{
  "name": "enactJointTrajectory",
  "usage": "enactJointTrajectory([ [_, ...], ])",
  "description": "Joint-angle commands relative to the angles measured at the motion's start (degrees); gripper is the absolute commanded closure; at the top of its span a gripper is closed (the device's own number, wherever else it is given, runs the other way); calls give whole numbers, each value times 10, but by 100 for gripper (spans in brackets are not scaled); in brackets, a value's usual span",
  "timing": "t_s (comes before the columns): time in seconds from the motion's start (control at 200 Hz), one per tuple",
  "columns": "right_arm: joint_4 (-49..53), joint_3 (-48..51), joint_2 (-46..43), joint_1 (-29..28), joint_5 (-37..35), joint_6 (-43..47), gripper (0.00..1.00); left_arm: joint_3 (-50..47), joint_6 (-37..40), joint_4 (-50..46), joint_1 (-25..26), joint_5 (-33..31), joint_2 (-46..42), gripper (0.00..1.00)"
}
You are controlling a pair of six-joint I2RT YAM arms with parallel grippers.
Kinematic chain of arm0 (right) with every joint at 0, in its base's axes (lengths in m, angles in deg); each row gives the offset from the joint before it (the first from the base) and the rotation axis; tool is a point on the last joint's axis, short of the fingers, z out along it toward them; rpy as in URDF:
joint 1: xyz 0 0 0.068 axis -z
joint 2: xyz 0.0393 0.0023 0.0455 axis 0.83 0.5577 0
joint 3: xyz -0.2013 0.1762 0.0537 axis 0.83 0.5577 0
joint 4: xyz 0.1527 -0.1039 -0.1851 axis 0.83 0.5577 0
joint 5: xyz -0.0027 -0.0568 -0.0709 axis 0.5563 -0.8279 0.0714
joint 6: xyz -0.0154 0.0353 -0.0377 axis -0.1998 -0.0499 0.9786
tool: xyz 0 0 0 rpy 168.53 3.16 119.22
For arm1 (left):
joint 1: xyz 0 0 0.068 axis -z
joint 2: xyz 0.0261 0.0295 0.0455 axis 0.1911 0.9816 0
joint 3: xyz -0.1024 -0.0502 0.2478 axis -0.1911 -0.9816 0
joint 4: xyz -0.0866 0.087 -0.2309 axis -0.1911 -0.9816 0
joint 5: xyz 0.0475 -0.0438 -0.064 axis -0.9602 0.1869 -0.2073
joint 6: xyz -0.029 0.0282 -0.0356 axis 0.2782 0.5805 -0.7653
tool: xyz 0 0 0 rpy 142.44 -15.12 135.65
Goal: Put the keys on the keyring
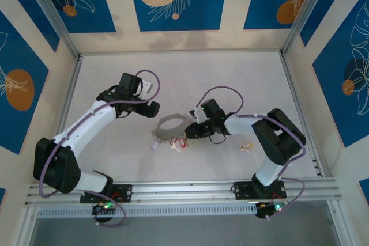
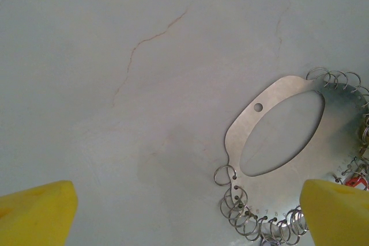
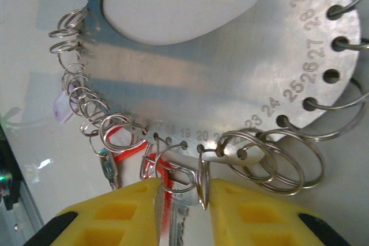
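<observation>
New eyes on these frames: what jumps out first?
A metal keyring plate, its numbered holes strung with small rings, lies in the middle of the table. The right hand straddles a silver key at the plate's near edge; the left hand hangs open beside the plate.

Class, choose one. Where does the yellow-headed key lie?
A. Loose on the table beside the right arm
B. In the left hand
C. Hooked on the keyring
A: the yellow key lies loose on the table beside the right arm, apart from the keyring.
</observation>
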Motion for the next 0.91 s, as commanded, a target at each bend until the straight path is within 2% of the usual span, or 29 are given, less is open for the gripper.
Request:
enactJointTrajectory([
  [0.0,9,-1,6,-7,-17,18,74,19,6,-11,5,11,3,1],
  [0.26,2,-8,16,-14,-16,27,80,18,4,-11,5,8,4,1],
  [0.335,2,-9,16,-15,-14,29,84,15,5,-6,5,9,3,1],
  [0.46,-16,-6,12,-20,26,53,87,19,6,-13,5,7,5,1],
  [0.62,-41,16,-16,-26,50,73,73,20,7,-14,5,9,6,1],
  [0.745,-41,33,-46,-18,47,89,69,16,7,-8,6,6,3,1],
  [0.9,-78,53,-69,-2,89,93,66,21,8,-12,6,10,8,1],
])
